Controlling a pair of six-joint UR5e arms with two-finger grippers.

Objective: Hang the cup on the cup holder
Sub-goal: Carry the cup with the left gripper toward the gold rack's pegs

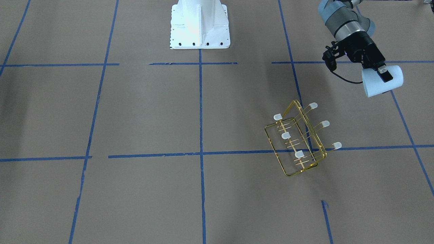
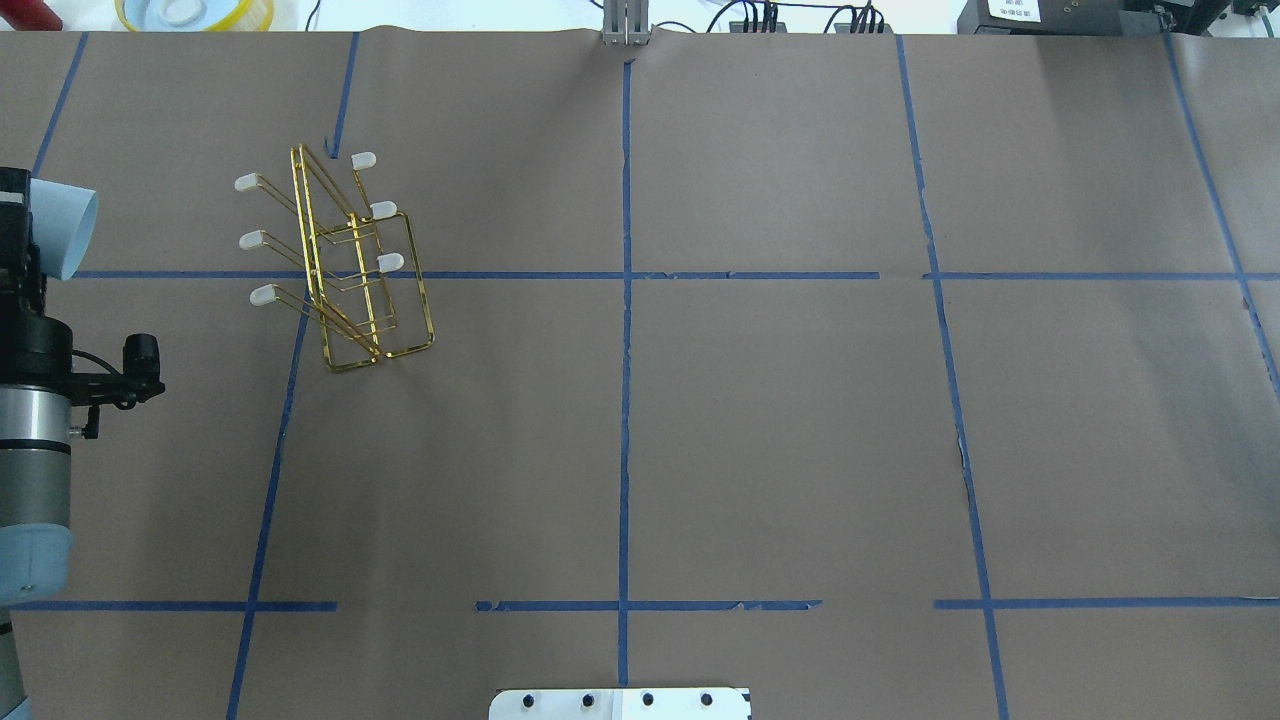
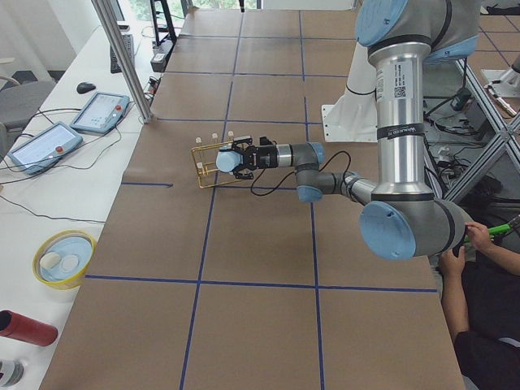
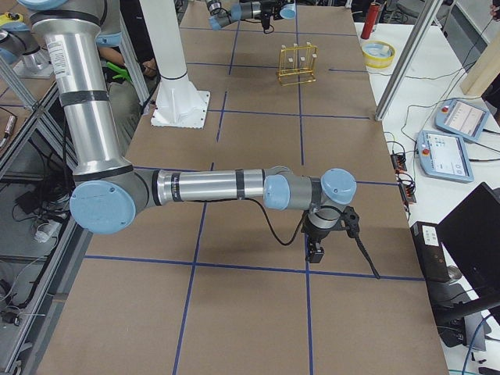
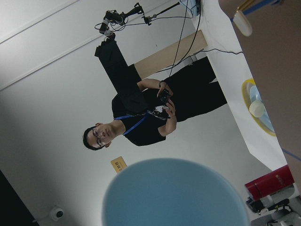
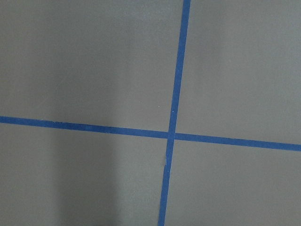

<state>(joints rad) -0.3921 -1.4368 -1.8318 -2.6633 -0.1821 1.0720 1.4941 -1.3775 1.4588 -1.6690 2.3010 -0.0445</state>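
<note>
My left gripper [image 1: 385,76] is shut on the pale blue cup [image 1: 373,86] and holds it on its side above the table. The cup also shows at the left edge of the overhead view [image 2: 65,228], in the exterior left view [image 3: 226,162], and fills the bottom of the left wrist view [image 5: 174,193]. The gold wire cup holder [image 1: 298,139] stands on the table apart from the cup, its white-capped prongs slanting up; it also shows in the overhead view [image 2: 340,260]. My right gripper [image 4: 316,250] hangs over bare table far from both; I cannot tell whether it is open or shut.
The white robot base [image 1: 200,23] stands at the table's middle edge. A yellow bowl [image 2: 195,12] and a red cylinder [image 3: 24,327] lie beyond the table's far edge. An operator [image 5: 141,122] stands on that side. Blue tape lines cross the brown table.
</note>
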